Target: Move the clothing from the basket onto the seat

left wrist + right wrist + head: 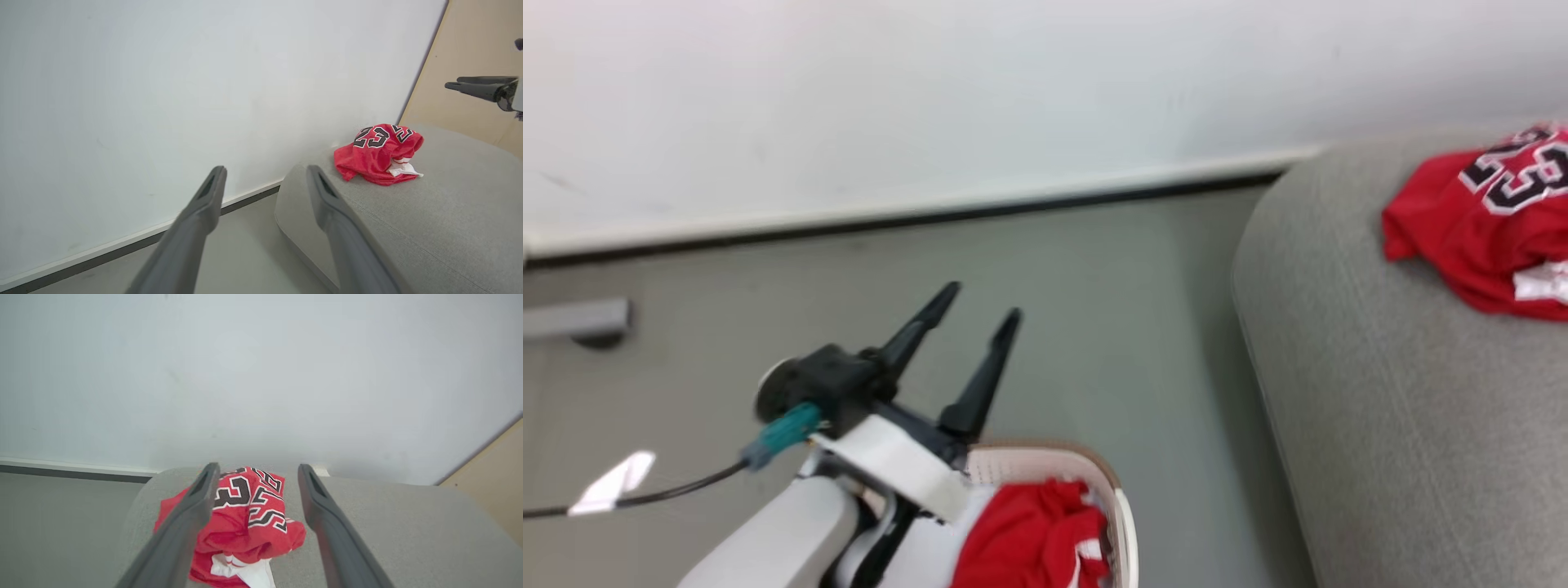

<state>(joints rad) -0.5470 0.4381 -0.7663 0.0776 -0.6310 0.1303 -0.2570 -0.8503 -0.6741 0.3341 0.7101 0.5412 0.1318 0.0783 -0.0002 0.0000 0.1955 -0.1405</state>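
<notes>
The red number 23 jersey (1478, 220) lies crumpled on the light grey sofa (1380, 392), near its rounded end. A second red garment with white trim (1029, 539) sits in the cream basket (1123, 498) at the bottom of the head view. My left gripper (982, 300) hovers open and empty over the basket's far side, its fingers pointing at the floor and wall. In the left wrist view this gripper (265, 169) frames the sofa's end (429, 212), with the jersey (380, 153) off to the right. My right gripper (258, 467) is open above the jersey (249, 522), apart from it, and also shows side-on (449, 85).
A white wall with a dark baseboard (931, 216) runs behind the grey floor (1111, 327). A grey bar-like object (580, 320) sticks in at the left. A black cable (645, 494) trails from my left wrist. A beige panel (470, 49) stands behind the sofa.
</notes>
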